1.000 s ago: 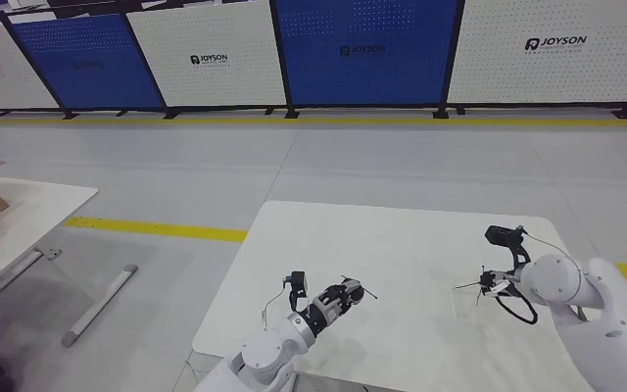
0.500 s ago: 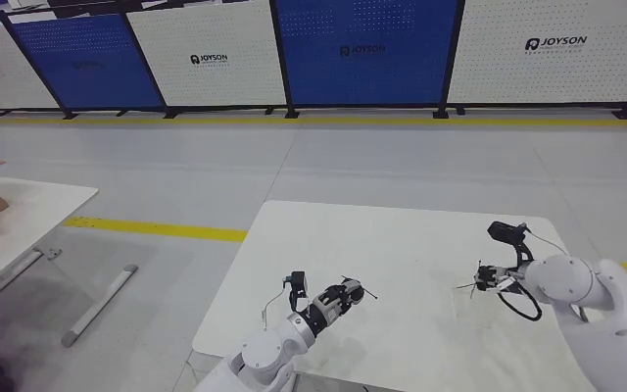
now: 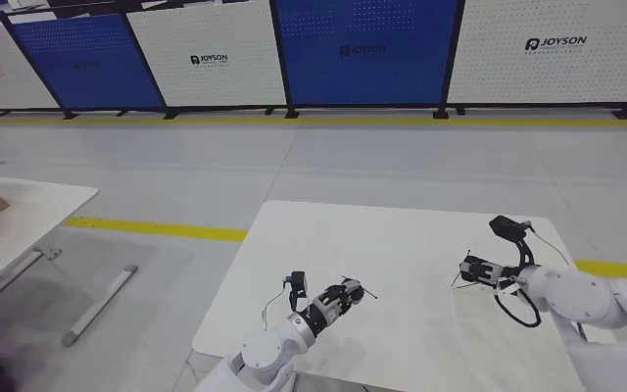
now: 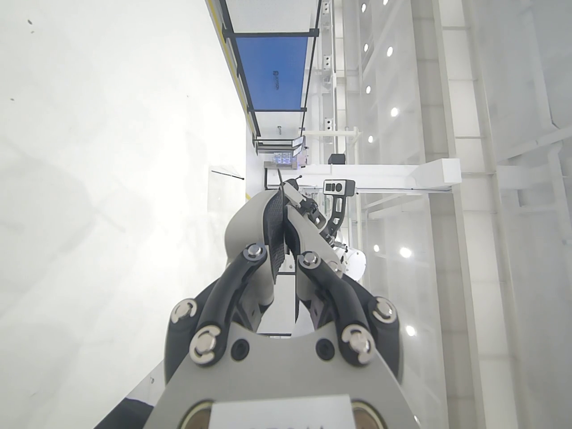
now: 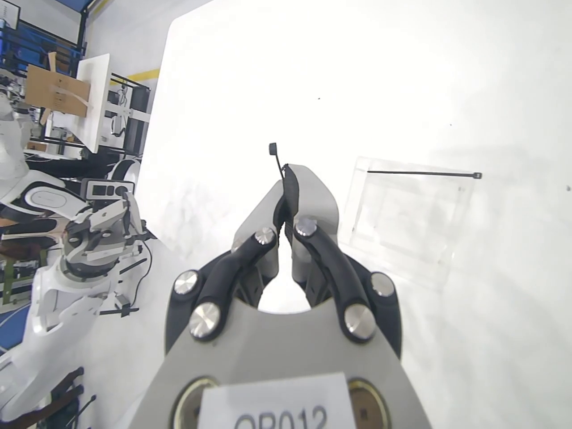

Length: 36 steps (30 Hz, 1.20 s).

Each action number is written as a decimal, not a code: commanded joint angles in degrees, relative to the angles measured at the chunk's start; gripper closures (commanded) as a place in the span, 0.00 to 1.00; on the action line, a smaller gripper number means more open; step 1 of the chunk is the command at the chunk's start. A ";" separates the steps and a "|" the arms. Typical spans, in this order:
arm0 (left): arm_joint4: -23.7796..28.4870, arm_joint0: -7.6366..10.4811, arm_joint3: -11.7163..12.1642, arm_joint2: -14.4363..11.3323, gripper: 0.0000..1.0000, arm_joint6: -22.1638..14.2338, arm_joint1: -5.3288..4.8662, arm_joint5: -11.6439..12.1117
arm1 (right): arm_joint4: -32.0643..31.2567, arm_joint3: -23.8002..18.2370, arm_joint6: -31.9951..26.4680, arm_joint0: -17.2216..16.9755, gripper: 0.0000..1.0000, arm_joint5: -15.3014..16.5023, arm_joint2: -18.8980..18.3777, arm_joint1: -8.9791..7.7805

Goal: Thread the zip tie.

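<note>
Zip tie [image 5: 275, 156], pinched in the closed right gripper [image 5: 286, 170] near the clear tray [image 5: 402, 225], runs crosswise to the fingers [image 5: 317, 196], head end out on one side and tail on the other; the left gripper [image 4: 280, 197], well apart from the tray, clamps a second zip tie [image 3: 367, 292].

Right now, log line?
right gripper: jaws shut on thin black plastic zip tie | left gripper: jaws shut on second black zip tie
</note>
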State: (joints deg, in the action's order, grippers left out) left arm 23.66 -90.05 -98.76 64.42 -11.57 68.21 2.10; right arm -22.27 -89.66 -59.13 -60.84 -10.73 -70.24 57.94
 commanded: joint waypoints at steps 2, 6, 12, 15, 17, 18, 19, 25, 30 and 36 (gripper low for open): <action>0.00 0.00 0.00 0.00 1.00 0.00 0.00 0.00 | 0.00 -0.01 0.01 -0.01 1.00 -0.01 0.00 0.00; 0.00 0.00 0.00 0.00 1.00 0.00 0.00 0.00 | 0.00 -0.01 0.01 -0.01 1.00 -0.01 0.00 0.00; 0.00 0.00 0.00 0.00 1.00 0.00 0.00 0.00 | 2.69 -2.27 8.47 -3.40 1.00 0.37 -1.60 0.22; 0.00 0.00 0.00 0.00 1.00 0.00 0.00 0.00 | 3.80 -6.70 15.33 -8.22 1.00 0.85 -3.92 0.12; 0.00 0.00 0.00 0.00 1.00 0.00 0.00 0.00 | 1.10 -10.20 22.29 -11.99 1.00 -2.01 -4.56 0.16; 0.00 0.00 0.00 0.00 1.00 0.00 0.00 0.00 | -0.15 -12.50 24.94 -14.14 1.00 -3.24 -4.11 0.25; 0.00 0.00 0.00 0.00 1.00 0.00 0.00 0.00 | -0.15 -12.50 24.94 -14.14 1.00 -3.24 -4.11 0.25; 0.00 0.00 0.00 0.00 1.00 0.00 0.00 0.00 | -0.15 -12.50 24.94 -14.14 1.00 -3.24 -4.11 0.25; 0.00 0.00 0.00 0.00 1.00 0.00 0.00 0.00 | -0.15 -12.50 24.94 -14.14 1.00 -3.24 -4.11 0.25; 0.00 0.00 0.00 0.00 1.00 0.00 0.00 0.00 | -0.15 -12.50 24.94 -14.14 1.00 -3.24 -4.11 0.25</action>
State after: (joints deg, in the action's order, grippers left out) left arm 23.66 -90.05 -98.76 64.42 -11.57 68.21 2.10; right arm -22.42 -102.16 -34.19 -74.98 -13.96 -74.34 58.19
